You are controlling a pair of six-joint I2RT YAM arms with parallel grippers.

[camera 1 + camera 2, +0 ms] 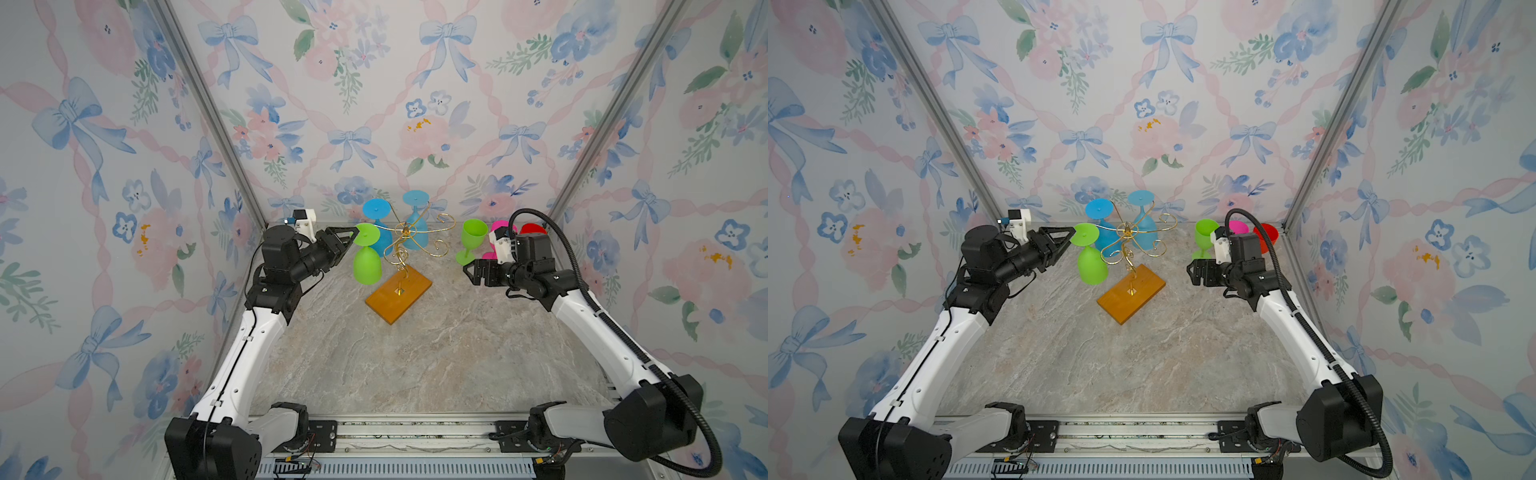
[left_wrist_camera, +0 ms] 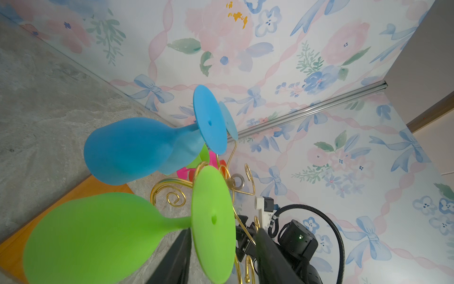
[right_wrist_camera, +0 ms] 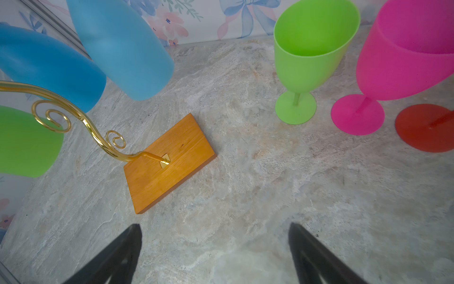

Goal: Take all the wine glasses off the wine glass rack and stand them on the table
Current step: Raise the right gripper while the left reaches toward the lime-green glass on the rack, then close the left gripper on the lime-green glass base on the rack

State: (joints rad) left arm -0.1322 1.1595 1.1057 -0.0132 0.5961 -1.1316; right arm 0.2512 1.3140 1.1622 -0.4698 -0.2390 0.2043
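Three wine glasses hang bowl-down on the wine glass rack (image 1: 405,239): one green wine glass (image 1: 366,266) on the side toward the left arm, and two blue wine glasses (image 1: 382,243) behind it. The wooden base (image 1: 399,297) of the rack stands on the desk (image 1: 415,365). Three more glasses stand upright at the far right of the desk, a green one (image 1: 473,237), a pink one (image 1: 500,228) and a red one (image 1: 533,228).

The left end effector (image 1: 352,233) is at the foot (image 2: 212,221) of the hanging green glass. In the left wrist view its two fingers (image 2: 177,255) lie on either side of this round foot, one on the bowl side close beside the stem, the second on the outer side with a small gap to the disc. So the jaws are partly open around the foot and, as I judge, they do not clamp it yet.

The right end effector (image 3: 214,224) is wide open, holds nothing, and hovers over bare desk, well apart from the rack.

The long axis of the green glass is vertical, foot on top, bowl below. The glass lies directly in front of the left end effector, so the left arm is clearly the nearer one. I think the foot must slide outward along its wire arm, away from the centre of the rack and toward the left arm, without swinging the bowl against the blue glass just beside it.
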